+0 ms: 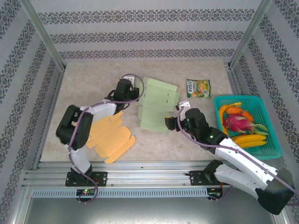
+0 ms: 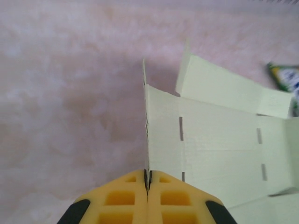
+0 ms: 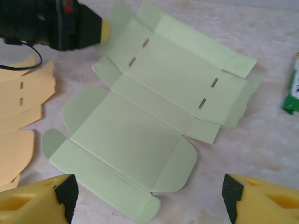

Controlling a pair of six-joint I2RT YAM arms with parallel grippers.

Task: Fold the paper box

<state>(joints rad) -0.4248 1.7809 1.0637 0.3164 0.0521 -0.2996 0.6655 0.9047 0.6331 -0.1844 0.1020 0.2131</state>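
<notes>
The paper box [image 1: 156, 105] is a pale green sheet of thin matte card. It lies unfolded mid-table, creased into rectangular panels with narrow slits and rounded tabs at its near end. Its long axis runs near to far.

The left gripper [image 2: 147, 179] is at the box's far-left edge, its yellow ribbed fingers pressed together on a side flap that stands upright. The right gripper [image 3: 149, 191] hangs over the near-right corner with its jaws spread wide, holding nothing.

The table [image 1: 93, 84] is mottled beige, like stone. A flat orange cutout [image 1: 112, 135] lies to the left.
</notes>
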